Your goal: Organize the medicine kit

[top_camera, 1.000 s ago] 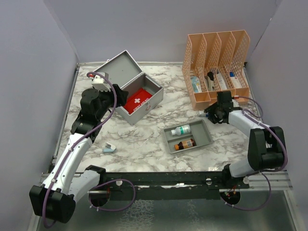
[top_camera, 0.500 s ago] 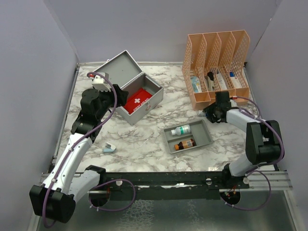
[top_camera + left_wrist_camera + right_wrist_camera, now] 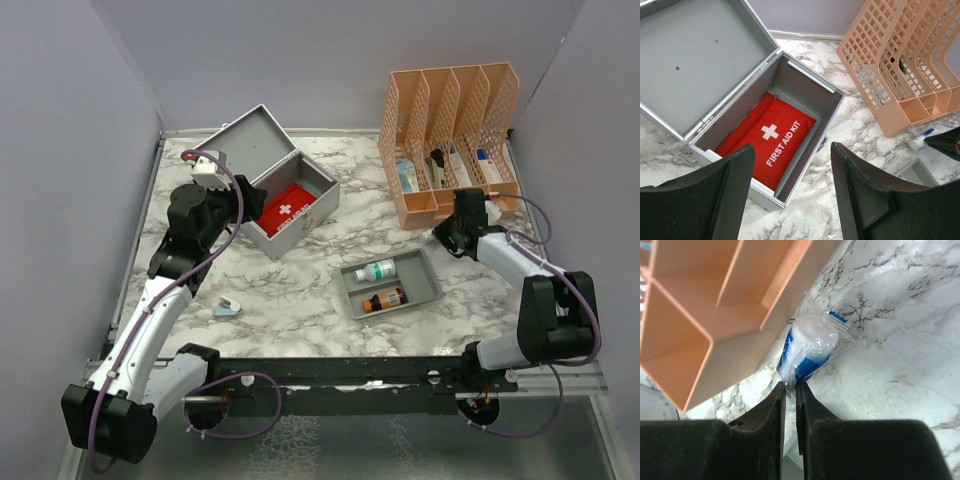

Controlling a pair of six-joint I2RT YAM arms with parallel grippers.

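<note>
The medicine kit (image 3: 303, 231) stands open at the back left, lid (image 3: 250, 140) tipped back. A red first aid pouch (image 3: 285, 211) lies inside; the left wrist view shows the kit (image 3: 807, 85) and the pouch (image 3: 767, 135) too. My left gripper (image 3: 222, 190) hovers open and empty above the kit's near left corner (image 3: 792, 150). My right gripper (image 3: 442, 230) is low by the orange organizer's front. In the right wrist view it (image 3: 790, 385) is shut on the edge of a clear plastic bag (image 3: 810, 347) holding something blue and white, lying against the organizer's base.
The orange mesh organizer (image 3: 450, 130) stands at the back right with several items in its slots. A small grey tray (image 3: 425, 292) in front of it holds a white bottle (image 3: 376, 269) and a brown bottle (image 3: 385, 299). A small pale blue item (image 3: 228, 308) lies near the left arm.
My right gripper has barely moved along the organizer's front, but has closed on the bag. The left arm has not moved.
</note>
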